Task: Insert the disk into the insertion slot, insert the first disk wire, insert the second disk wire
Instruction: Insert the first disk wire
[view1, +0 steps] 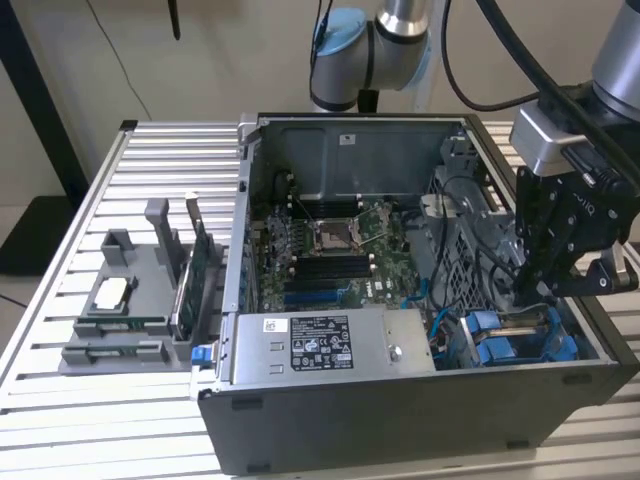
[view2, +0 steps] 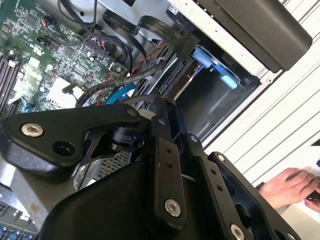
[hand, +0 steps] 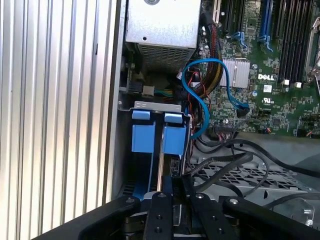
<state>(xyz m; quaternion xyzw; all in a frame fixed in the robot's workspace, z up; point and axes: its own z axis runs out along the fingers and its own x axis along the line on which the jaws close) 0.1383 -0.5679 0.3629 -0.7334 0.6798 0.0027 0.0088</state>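
Slatted aluminium table (view1: 150, 180) carries everything. Positions relative to the open computer case (view1: 350, 150): grey parts fixture (view1: 130, 300) outside its wall on the exterior view's left; power supply box (view1: 320, 345) along its front; disk (view1: 495, 345), in its blue carrier, in the corner bay beyond. Gripper (view1: 535, 295) hangs just above the disk; its grip state I cannot tell. Disk judged rigid, dense and shock-sensitive; take hold by the blue tabs.

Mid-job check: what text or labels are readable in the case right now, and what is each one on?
Power supply box: one white and one black label, print too small to read.
Motherboard: white logo and component markings, too blurred to quote.
Disk's blue carrier: no text visible.
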